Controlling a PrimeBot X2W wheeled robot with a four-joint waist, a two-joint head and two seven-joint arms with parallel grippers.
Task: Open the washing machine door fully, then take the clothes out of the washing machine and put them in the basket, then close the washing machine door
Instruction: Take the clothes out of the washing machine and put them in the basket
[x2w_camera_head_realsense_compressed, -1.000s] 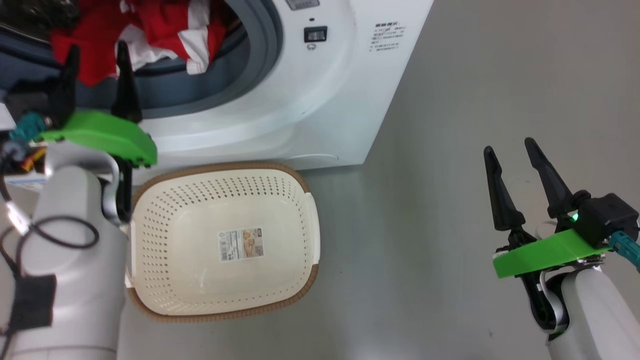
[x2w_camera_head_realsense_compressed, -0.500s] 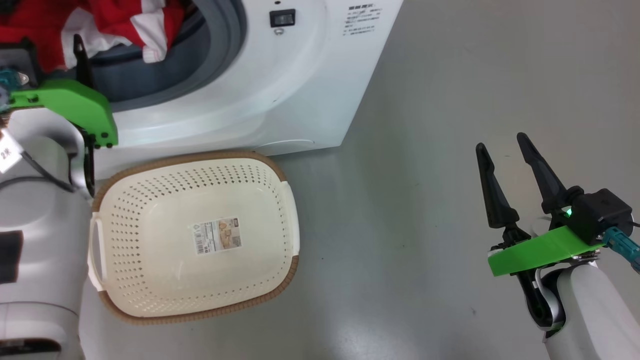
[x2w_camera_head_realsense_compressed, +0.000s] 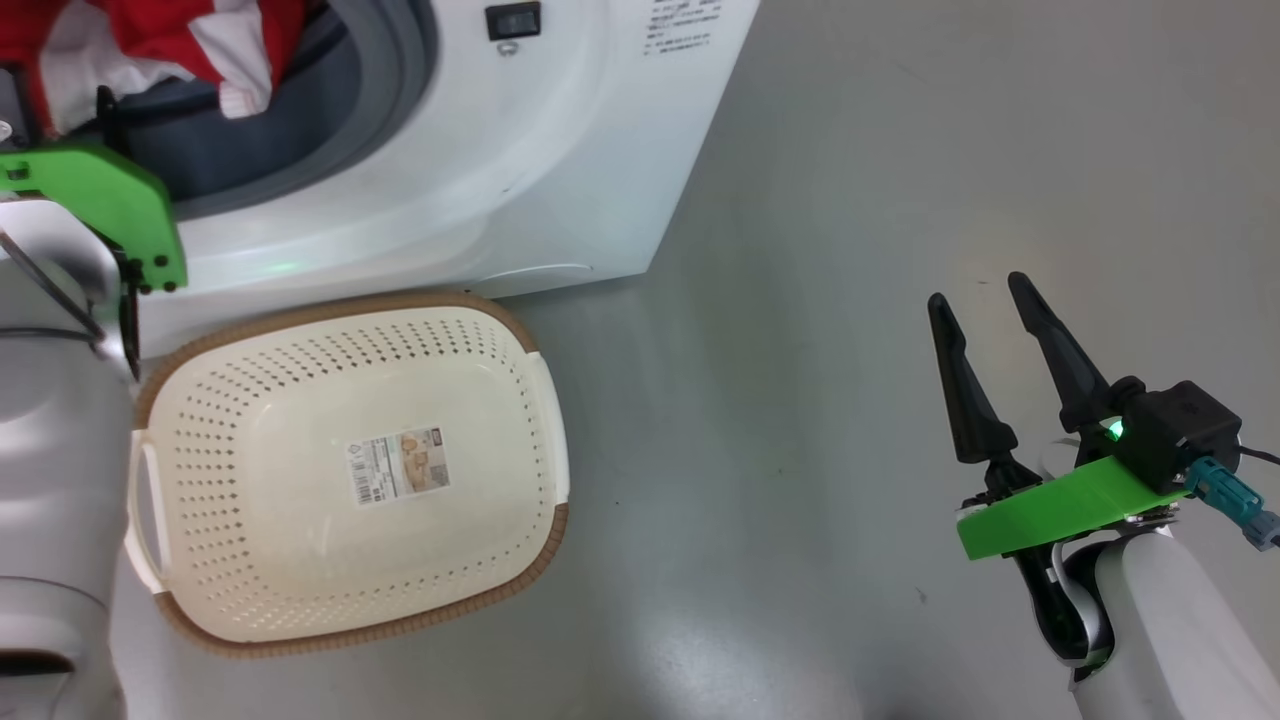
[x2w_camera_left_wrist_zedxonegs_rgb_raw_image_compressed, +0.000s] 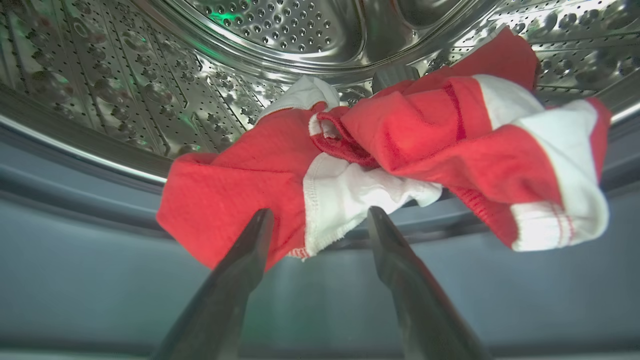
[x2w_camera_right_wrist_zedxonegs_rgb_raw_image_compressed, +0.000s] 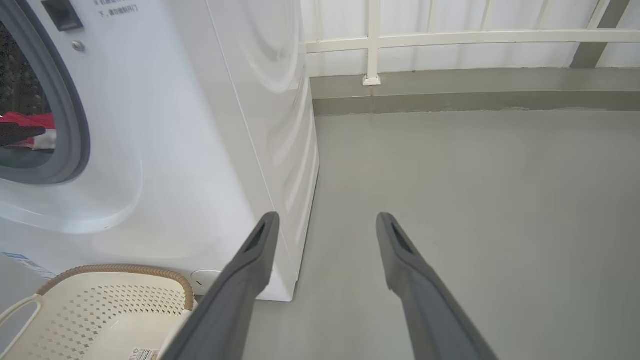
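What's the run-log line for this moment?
left gripper: open, tips near clothes in drum | right gripper: open, idle | basket: no clothes yet

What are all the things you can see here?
washing machine: one, white, behind the basket
drum: one, shiny steel with holes, inside the washing machine
clothes: one tangled heap, red and white, at the drum's mouth
basket: one, cream with brown rim, on the floor
sticker: one, white, on the basket's floor
floor: one, grey, underneath everything
railing: one, white, beyond the floor
left gripper: one, dark, open, pointing at the clothes
right gripper: one, dark, open, above bare floor
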